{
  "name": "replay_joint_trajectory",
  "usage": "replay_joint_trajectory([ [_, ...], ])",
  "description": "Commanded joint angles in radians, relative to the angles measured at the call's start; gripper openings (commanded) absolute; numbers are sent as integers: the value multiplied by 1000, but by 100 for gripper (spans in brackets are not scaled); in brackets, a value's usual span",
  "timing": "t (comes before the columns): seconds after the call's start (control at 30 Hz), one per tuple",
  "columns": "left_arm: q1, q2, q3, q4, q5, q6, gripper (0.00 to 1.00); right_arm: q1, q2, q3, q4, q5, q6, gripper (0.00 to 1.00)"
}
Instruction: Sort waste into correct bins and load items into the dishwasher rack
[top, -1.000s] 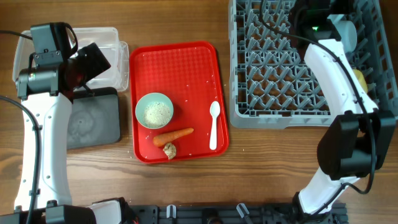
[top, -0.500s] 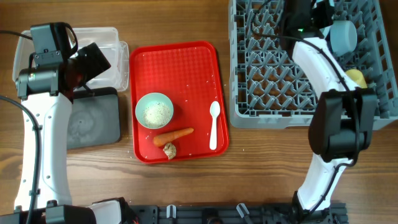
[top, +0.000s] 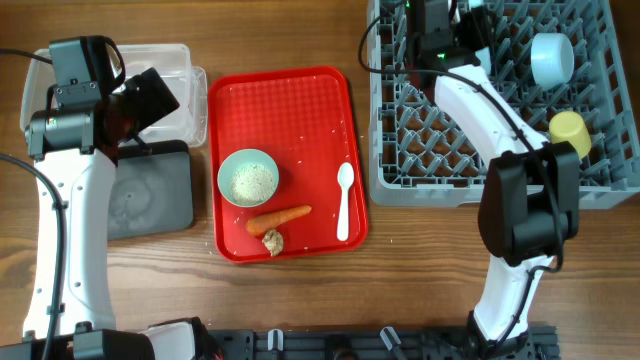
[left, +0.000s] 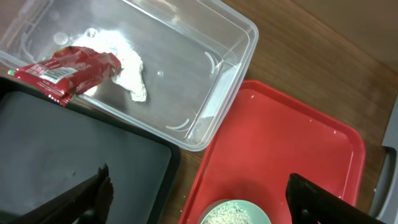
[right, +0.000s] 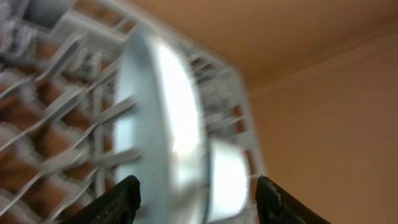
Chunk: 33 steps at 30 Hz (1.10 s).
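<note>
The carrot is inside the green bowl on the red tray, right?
Not quite. The carrot is on the red tray, but it lies next to the green bowl, not inside it. The bowl holds rice. The overhead view shows this.

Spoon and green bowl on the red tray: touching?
Apart. Overhead shows bare red tray between the white spoon and the pale green bowl.

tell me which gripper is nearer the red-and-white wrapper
Left. The left gripper hovers near the wrapper in the clear tub; the right gripper is far off over the dishwasher rack.
</note>
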Motion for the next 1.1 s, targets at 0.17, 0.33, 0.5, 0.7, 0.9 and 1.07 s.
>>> replay_joint_trajectory([
  [0.17, -6, -5, 8, -1, 122, -12, 91, -5, -215, 4, -172, -891, 190, 63],
  [0.33, -72, 0, 3, -5, 142, -11, 92, -5, -280, 4, -232, -1152, 219, 63],
  [0.5, -175, 29, -40, -8, 138, -11, 91, -5, -292, 4, -298, -1180, 232, 67],
  [0.7, -299, 99, -122, -42, 138, -11, 90, -6, -292, 4, -322, -1167, 236, 68],
  [0.9, -376, 160, -158, -86, 138, -11, 91, -7, -292, 4, -362, -950, 305, 65],
  [1.07, -401, 167, -158, -89, 138, -11, 92, -8, -278, 3, -430, -752, 274, 59],
])
